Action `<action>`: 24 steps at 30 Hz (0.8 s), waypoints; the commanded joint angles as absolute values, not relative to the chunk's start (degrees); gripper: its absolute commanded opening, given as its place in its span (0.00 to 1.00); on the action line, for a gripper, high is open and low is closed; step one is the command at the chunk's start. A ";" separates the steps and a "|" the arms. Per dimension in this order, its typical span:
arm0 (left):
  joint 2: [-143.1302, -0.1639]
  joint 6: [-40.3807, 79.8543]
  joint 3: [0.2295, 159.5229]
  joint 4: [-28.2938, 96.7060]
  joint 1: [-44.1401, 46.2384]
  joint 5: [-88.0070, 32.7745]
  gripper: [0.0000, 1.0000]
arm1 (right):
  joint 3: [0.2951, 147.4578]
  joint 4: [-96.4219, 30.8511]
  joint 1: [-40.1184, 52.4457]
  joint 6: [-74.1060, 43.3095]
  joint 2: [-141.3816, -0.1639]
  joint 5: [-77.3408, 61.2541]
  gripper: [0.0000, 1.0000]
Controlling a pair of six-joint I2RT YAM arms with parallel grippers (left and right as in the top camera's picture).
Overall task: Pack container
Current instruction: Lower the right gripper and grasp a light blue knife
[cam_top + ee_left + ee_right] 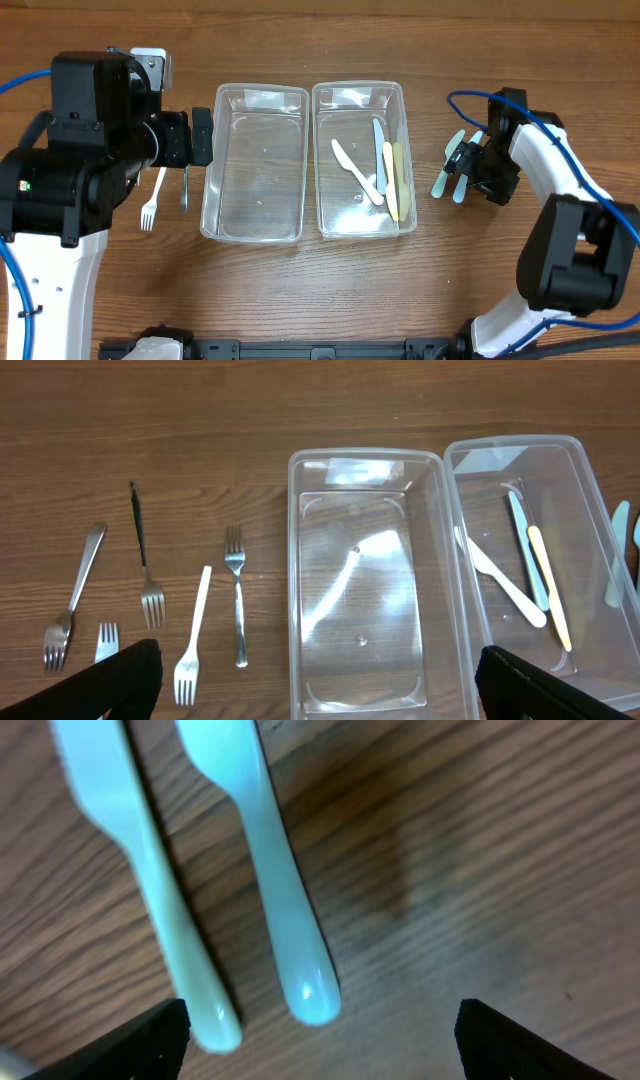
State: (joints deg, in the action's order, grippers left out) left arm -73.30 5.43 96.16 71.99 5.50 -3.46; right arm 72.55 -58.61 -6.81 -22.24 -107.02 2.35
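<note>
Two clear plastic containers stand side by side. The left container is empty. The right container holds a white knife, a blue knife and yellow knives. My left gripper is open and empty, over the left container's left rim. My right gripper is open, low over two pale blue-green plastic utensils on the table. Their handles lie between its fingers, not gripped.
Forks lie on the wood left of the containers: a white plastic fork, a metal fork, a dark-handled fork, another metal fork and a further fork's tines. The right container shows too.
</note>
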 commanded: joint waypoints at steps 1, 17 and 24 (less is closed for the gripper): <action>-73.49 4.71 96.53 72.03 5.06 -4.05 1.00 | 72.42 -57.45 -6.83 -22.09 -108.31 2.52 0.87; -73.49 4.71 96.53 72.69 5.06 -4.03 1.00 | 72.42 -55.99 -6.90 -22.35 -111.59 4.05 0.87; -73.49 4.71 96.53 73.17 5.06 -4.03 1.00 | 72.31 -56.38 -6.90 -22.74 -111.59 3.99 0.85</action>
